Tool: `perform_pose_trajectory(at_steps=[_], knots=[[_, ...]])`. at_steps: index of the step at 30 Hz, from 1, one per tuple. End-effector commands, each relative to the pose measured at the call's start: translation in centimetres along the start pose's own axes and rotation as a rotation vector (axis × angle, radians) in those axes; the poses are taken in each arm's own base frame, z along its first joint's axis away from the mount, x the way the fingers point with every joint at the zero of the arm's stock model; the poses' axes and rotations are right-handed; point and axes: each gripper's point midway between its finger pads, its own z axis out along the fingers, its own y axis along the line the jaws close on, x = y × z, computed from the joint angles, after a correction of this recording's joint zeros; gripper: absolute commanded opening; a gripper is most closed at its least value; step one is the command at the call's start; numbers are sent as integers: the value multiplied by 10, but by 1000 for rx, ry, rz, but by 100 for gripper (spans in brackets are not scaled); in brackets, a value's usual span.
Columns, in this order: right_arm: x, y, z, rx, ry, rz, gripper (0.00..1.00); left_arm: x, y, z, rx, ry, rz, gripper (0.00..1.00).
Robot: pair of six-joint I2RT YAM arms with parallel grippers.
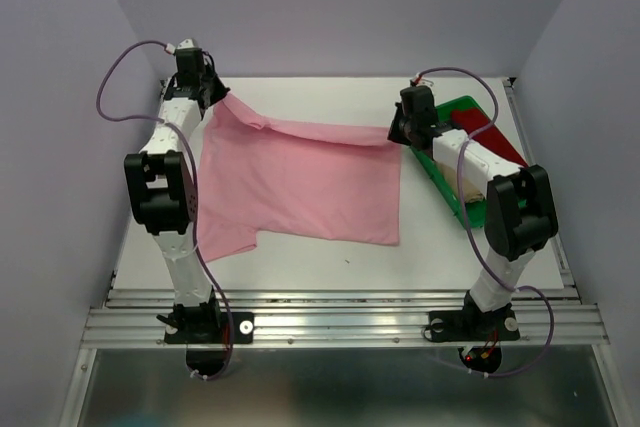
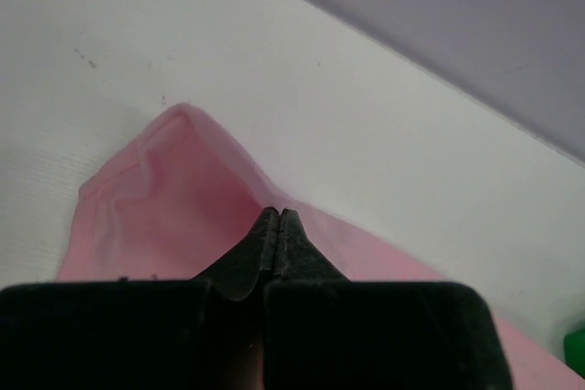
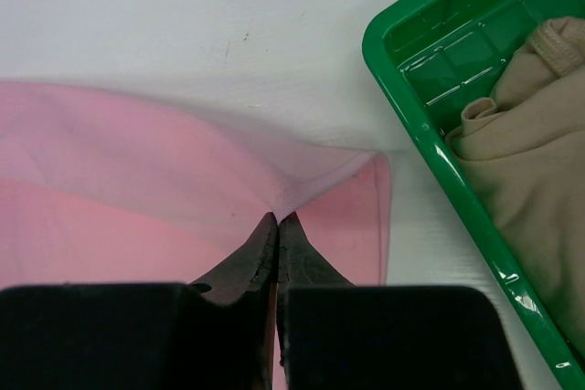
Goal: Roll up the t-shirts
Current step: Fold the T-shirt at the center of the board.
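A light pink t-shirt (image 1: 300, 182) lies spread on the white table, its far edge lifted and stretched between both grippers. My left gripper (image 1: 222, 97) is shut on the shirt's far left corner; in the left wrist view the gripper (image 2: 277, 214) pinches the pink cloth (image 2: 174, 198). My right gripper (image 1: 393, 133) is shut on the far right corner; in the right wrist view the gripper (image 3: 278, 218) pinches the pink cloth (image 3: 137, 189). A beige t-shirt (image 3: 526, 143) and a dark red t-shirt (image 1: 490, 137) lie in the green tray (image 1: 450, 187).
The green tray (image 3: 430, 139) stands on the table's right side, close to my right gripper. The purple back wall (image 2: 457, 25) rises just beyond the left gripper. The metal rail (image 1: 340, 312) runs along the near edge.
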Motion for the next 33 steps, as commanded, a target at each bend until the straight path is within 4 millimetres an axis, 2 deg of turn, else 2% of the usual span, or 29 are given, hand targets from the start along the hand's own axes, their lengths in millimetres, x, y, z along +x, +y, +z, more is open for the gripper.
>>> perform_pose_trajectory(at_steps=[1, 4, 6, 12, 14, 19, 20, 22, 26, 33], knots=[[-19, 7, -10, -41, -59, 15, 1, -20, -6, -43, 8, -63, 18, 0], [-15, 5, -12, -40, -51, 18, 1, -11, 1, -56, -13, -54, 19, 0], [-9, 2, -13, -34, -42, 16, 1, -12, 0, -69, -11, -65, 22, 0], [0, -6, -13, -27, -21, 17, 1, 5, 14, -89, -47, -39, 30, 0], [4, -7, -13, -27, -11, 15, 1, 17, 20, -91, -61, -14, 21, 0], [9, -12, -12, -24, 4, 19, 1, 34, 35, -99, -111, 9, 4, 0], [11, -12, -11, -26, 8, 19, 1, 43, 40, -99, -120, 22, 2, 0], [13, -12, -10, -28, 13, 20, 1, 46, 44, -102, -129, 17, -4, 0], [20, -13, -8, -28, 30, 20, 1, 66, 55, -102, -152, 53, -12, 0], [26, -15, -7, -26, 44, 21, 1, 91, 74, -106, -210, 82, -54, 0]])
